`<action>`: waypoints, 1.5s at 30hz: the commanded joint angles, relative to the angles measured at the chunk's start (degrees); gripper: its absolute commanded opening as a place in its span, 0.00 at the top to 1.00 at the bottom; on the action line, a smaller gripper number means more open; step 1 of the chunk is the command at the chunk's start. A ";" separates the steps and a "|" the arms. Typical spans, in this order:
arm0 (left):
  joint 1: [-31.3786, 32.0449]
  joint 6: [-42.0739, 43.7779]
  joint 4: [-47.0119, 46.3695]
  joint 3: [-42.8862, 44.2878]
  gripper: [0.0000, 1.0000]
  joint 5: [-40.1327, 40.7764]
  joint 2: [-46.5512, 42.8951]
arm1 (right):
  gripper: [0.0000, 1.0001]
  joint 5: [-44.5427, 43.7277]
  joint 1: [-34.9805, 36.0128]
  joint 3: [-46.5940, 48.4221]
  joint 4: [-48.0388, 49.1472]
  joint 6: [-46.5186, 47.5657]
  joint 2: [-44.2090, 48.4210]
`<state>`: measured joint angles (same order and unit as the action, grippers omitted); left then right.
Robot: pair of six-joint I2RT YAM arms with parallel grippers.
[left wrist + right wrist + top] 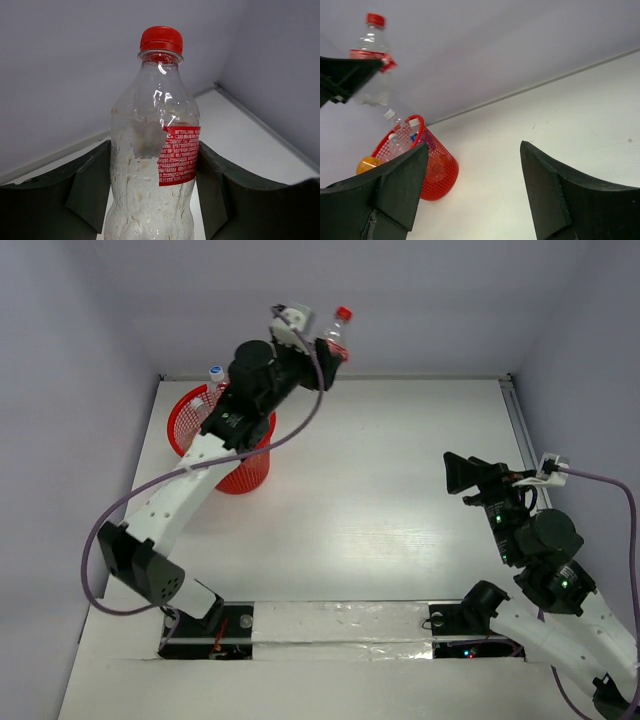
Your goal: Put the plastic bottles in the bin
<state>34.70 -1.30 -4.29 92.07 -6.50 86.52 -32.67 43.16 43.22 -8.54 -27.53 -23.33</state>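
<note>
My left gripper (322, 352) is shut on the clear bottle with red cap and label (337, 335) and holds it upright, high in the air, right of and beyond the red mesh bin (244, 471). In the left wrist view both fingers press the sides of that bottle (150, 170). The bin holds several bottles: a clear one with a white-and-blue cap (216, 374) sticks up, and the right wrist view shows clear ones (399, 136) and an orange-yellow one (367, 164) inside the bin (439, 172). My right gripper (456, 473) is open and empty at the right.
Grey walls enclose the white table (380, 500) at the back and on both sides. The left arm's cable (290, 430) loops over the table beside the bin. A taped strip (340, 625) runs along the near edge between the arm bases.
</note>
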 commanded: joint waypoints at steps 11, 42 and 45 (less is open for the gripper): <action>-15.10 -31.57 -1.42 -25.00 0.51 23.54 -20.33 | 0.21 2.52 0.26 -0.51 2.65 -1.12 -2.24; -16.24 -27.35 0.87 -33.72 0.14 29.88 -25.52 | 0.21 6.12 0.26 -1.21 1.94 -2.35 -2.60; -16.24 -26.13 0.61 -32.66 0.13 28.92 -28.76 | 0.27 6.38 0.26 -1.30 2.03 -2.35 -2.33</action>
<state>18.63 -29.76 -1.21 57.23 22.70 62.17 -27.00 43.16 42.22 -8.56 -29.76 -25.63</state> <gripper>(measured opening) 0.863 0.750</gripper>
